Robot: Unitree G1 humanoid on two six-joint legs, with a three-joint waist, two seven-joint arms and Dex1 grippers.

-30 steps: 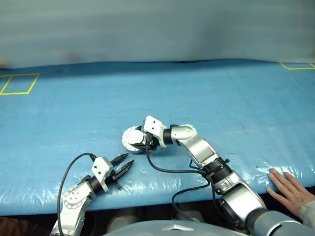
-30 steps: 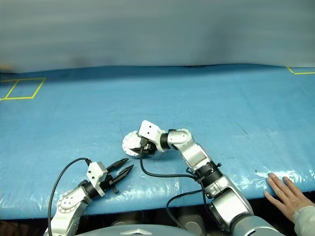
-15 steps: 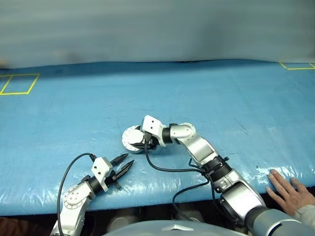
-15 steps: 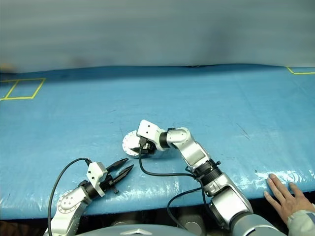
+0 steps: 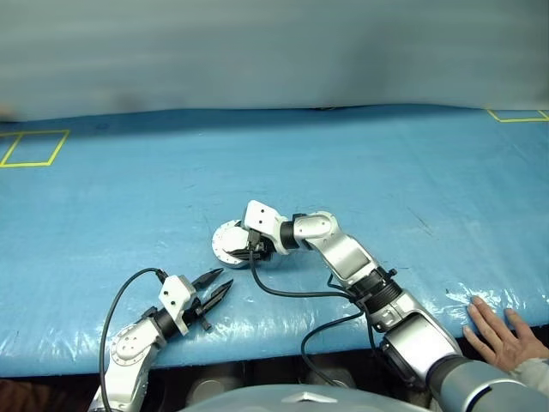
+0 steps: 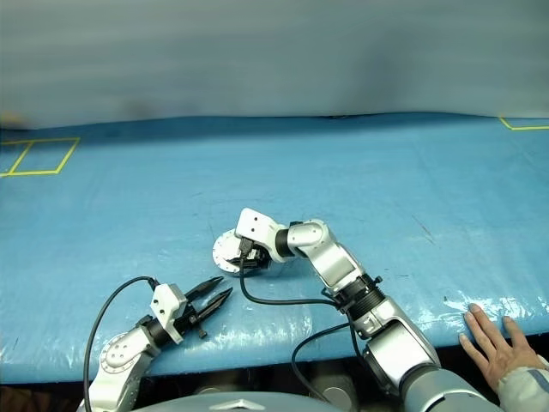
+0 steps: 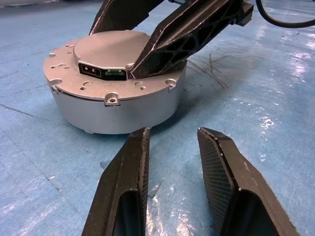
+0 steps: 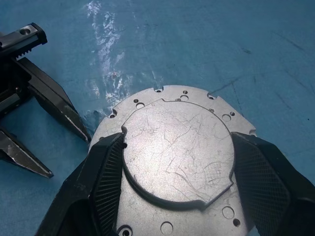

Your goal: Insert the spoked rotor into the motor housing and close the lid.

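Backdrop: we see a plain grey wall behind a wide tabletop (image 5: 129, 189) covered in blue sheeting, with yellow tape squares (image 5: 33, 146) at its far left and far right corners.
Person: we see a hand (image 5: 502, 330) resting flat on the near right edge of the tabletop, well apart from the work.
Right arm: we see it reach in from the near right and bend left, so its right gripper (image 8: 174, 162) sits over the motor.
Right gripper: we see its jaws spread wide, one finger on each side of the lid's raised round plate; whether they press on it we cannot tell.
Left gripper (image 5: 216, 287): we see it near the left front edge, jaws partly apart and holding nothing, pointing at the housing from just beside it.
Motor housing (image 7: 118, 110): we see it on the tabletop near the centre, a little left.
Lid (image 7: 106, 56): we see it lying closed and flat on top of the housing.
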